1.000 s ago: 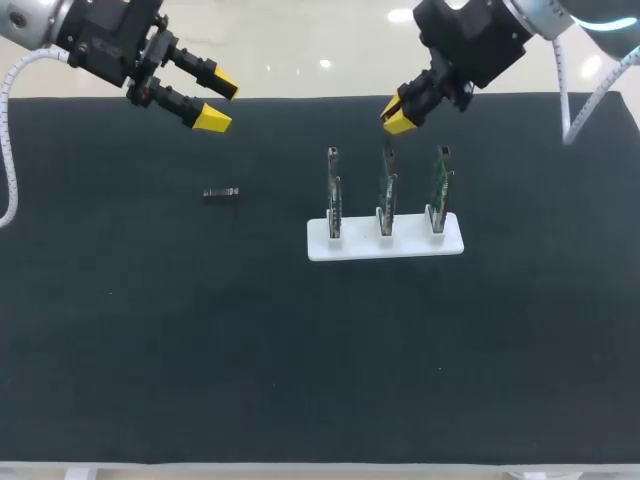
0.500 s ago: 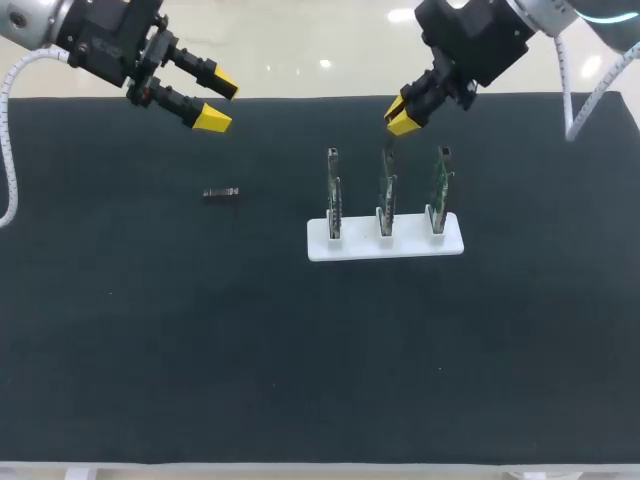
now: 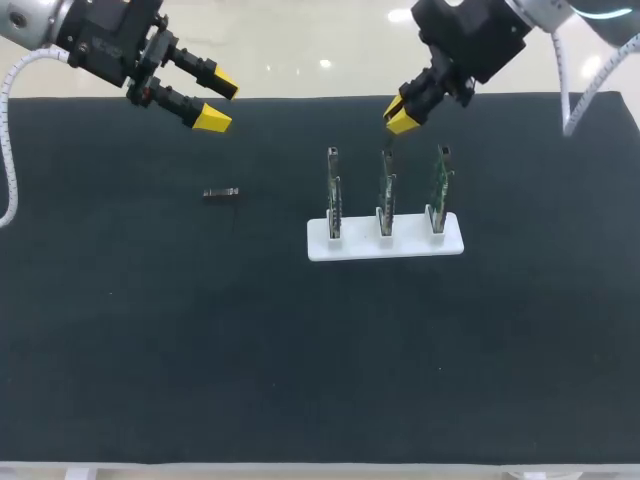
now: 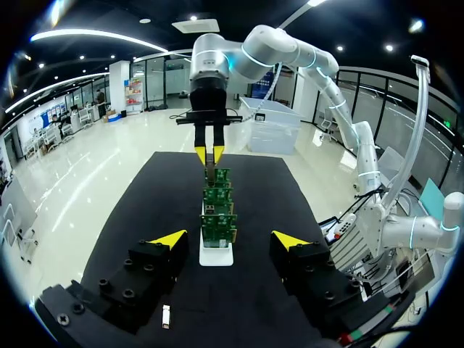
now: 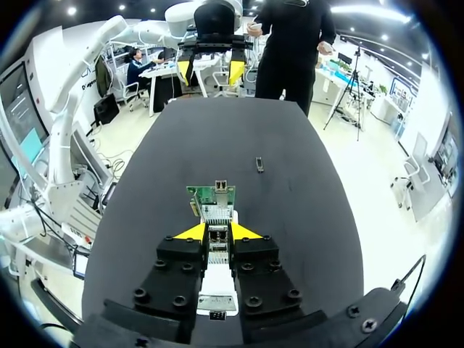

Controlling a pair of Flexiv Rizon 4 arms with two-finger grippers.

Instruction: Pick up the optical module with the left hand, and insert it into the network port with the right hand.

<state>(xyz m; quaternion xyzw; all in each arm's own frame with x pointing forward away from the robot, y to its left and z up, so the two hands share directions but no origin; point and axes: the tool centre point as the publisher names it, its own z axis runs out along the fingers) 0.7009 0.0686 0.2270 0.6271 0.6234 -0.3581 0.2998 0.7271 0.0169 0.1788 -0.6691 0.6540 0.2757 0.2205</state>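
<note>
One optical module (image 3: pixel 221 193), a small grey bar, lies on the black mat left of the boards; it also shows under my left gripper (image 4: pixel 166 317). My left gripper (image 3: pixel 218 103) hangs open above the mat's far left, well off this module, with nothing between its fingers. My right gripper (image 3: pixel 400 117) hovers just above and behind the middle circuit board (image 3: pixel 386 185). Its yellow tips stand close together on a small grey metal module (image 5: pixel 217 243). The middle board's port (image 5: pixel 216 212) lies just ahead of that module.
A white stand (image 3: pixel 385 246) holds three upright green circuit boards in a row, right of the mat's middle. The left board (image 3: pixel 333 190) and the right board (image 3: pixel 440 182) flank the middle one. The black mat (image 3: pixel 300 360) stretches to the near edge.
My right gripper has stayed in place, just above the middle board's top. The left arm and the module on the mat have not moved.
</note>
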